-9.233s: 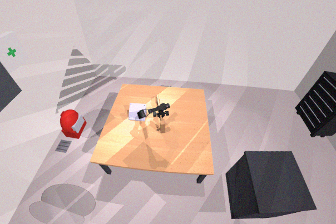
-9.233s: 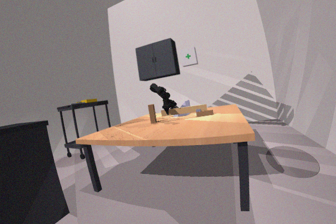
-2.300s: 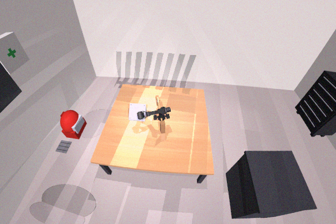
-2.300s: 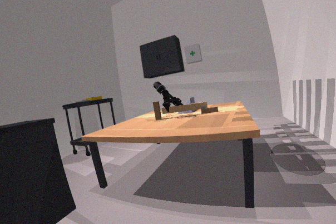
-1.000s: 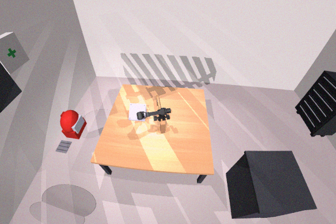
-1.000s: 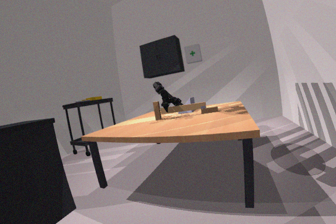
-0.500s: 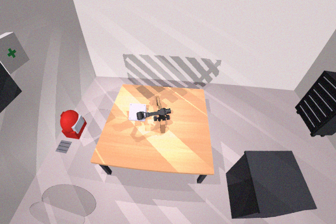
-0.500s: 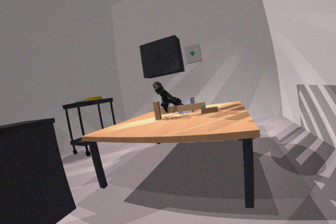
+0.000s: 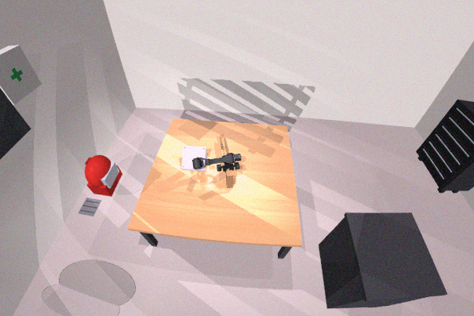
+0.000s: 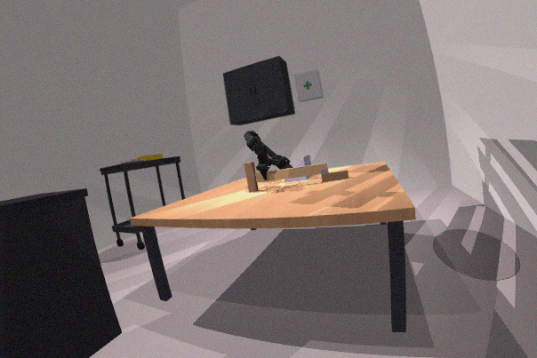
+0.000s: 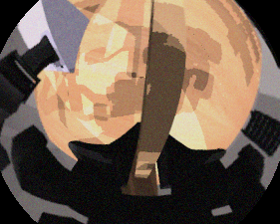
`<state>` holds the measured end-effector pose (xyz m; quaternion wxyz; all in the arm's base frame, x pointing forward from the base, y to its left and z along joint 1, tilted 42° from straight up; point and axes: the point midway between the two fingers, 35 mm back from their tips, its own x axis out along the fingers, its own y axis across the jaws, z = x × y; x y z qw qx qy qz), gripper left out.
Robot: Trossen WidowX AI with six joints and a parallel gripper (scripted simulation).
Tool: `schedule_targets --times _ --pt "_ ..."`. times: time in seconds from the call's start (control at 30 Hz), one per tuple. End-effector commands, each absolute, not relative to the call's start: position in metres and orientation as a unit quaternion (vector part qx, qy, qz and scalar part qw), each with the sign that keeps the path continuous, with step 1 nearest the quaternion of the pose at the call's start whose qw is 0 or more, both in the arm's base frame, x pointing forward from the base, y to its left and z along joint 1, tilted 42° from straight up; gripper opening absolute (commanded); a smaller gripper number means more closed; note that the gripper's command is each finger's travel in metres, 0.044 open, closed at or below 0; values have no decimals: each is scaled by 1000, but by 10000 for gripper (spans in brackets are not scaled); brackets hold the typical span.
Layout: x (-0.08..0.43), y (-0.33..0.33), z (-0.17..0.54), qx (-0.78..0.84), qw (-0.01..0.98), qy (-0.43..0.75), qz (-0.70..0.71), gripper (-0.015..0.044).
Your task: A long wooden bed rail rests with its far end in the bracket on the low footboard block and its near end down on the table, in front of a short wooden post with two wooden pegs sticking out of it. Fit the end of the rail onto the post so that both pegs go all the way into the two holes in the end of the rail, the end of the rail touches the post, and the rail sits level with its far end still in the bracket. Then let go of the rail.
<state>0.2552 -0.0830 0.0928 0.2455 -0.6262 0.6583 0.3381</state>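
The wooden bed rail runs from the low footboard block toward the upright wooden post. In the exterior view its far end is at the block's bracket, and its near end is raised off the table beside the post. It looks about level, but a small tilt cannot be ruled out. My gripper is shut on the rail close to its near end. The fingers hide the meeting of rail and post, so the pegs, the holes and any small gap cannot be seen.
The arm's base stands on a white plate on the wooden table, to the left of the rail in the top view. A pale blue upright piece stands beside the rail. Striped shadows cross the table.
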Motion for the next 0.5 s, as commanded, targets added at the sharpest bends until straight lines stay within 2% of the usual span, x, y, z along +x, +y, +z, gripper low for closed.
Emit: schedule_targets --times 0.0,0.27,0.47 --pt "256 -84 97 -629 247 656 336 0" --pt "256 -86 99 -629 247 656 336 0" --pt "255 -85 95 -626 245 658 338 158"
